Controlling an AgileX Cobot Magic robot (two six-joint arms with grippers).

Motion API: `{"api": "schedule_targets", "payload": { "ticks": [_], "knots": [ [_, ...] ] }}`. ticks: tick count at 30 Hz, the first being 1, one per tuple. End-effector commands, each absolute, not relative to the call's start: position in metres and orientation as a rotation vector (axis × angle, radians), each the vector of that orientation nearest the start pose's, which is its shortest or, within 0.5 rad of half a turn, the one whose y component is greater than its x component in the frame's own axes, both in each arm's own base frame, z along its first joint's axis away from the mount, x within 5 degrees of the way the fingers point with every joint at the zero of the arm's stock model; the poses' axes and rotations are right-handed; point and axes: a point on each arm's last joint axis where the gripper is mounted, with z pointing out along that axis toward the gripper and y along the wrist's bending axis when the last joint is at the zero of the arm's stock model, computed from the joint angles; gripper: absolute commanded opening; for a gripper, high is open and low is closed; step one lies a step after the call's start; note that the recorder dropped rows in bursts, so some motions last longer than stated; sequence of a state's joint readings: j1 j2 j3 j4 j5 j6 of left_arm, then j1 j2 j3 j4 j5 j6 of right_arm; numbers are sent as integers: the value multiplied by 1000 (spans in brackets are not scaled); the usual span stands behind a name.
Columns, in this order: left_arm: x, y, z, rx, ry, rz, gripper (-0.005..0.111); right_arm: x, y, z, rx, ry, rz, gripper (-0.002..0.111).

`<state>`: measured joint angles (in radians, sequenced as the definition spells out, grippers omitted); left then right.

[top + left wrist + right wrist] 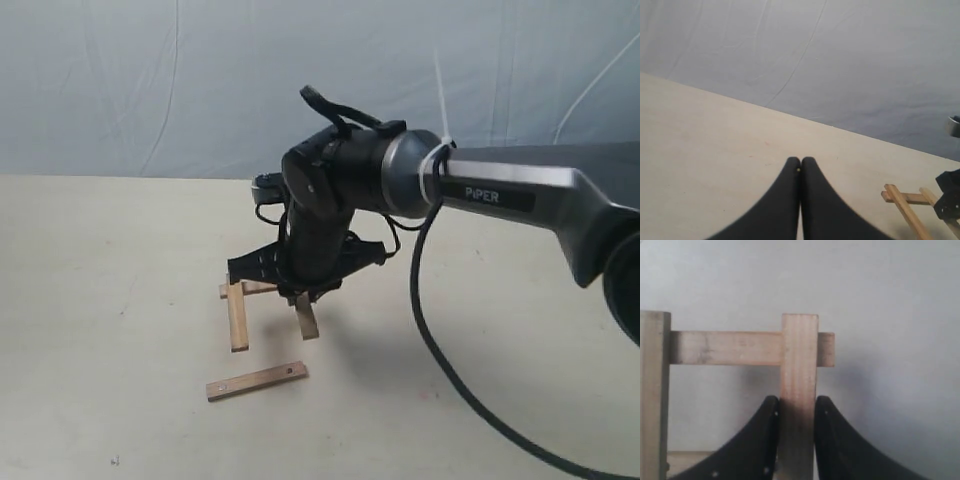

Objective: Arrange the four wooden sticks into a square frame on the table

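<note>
Centrally clamped stick [800, 347], inside right tool [797, 405]

Low exterior, right wrist close above; sticks [237, 315] in all.

1. The left stick [237, 318] lies flat and light brown, running away from me. Its far end overlaps the far stick.
2. The far stick [256, 288] lies crosswise and is partly hidden.
3. The held stick [800, 365] is pinched by the right gripper [798, 402]. It crosses over the far stick, whose end juts slightly past it.
4. The loose stick [256, 381] lies slanted and nearer to me, apart from the others, with dark holes near its ends.
5. The square frame [725, 347] has two sides in place.
6. The table [100, 300] is pale cream.
</note>
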<state>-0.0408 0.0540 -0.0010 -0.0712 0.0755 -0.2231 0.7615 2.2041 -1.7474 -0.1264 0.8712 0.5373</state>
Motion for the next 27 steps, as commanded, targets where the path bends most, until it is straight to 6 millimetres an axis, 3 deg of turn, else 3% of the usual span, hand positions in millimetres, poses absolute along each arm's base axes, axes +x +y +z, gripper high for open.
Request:
{"api": "schedule_targets", "payload": {
  "ticks": [1, 6, 15, 21, 24, 27],
  "knots": [
    [60, -3, 203, -195, 1602, -259, 0, 328, 322, 161, -345, 2762, 226, 0],
    [60, -3, 203, -195, 1604, -258, 0, 315, 338, 149, -372, 2733, 251, 0],
    [60, -3, 203, -195, 1606, -258, 0, 318, 335, 139, -453, 2707, 133, 0],
    [60, -3, 203, -195, 1606, -258, 0, 317, 338, 121, -459, 2734, 122, 0],
    [60, -3, 203, -195, 1606, -258, 0, 318, 337, 129, -457, 2714, 126, 0],
    [60, -3, 203, -195, 1606, -258, 0, 333, 327, 155, -377, 2719, 102, 0]
  ]
}}
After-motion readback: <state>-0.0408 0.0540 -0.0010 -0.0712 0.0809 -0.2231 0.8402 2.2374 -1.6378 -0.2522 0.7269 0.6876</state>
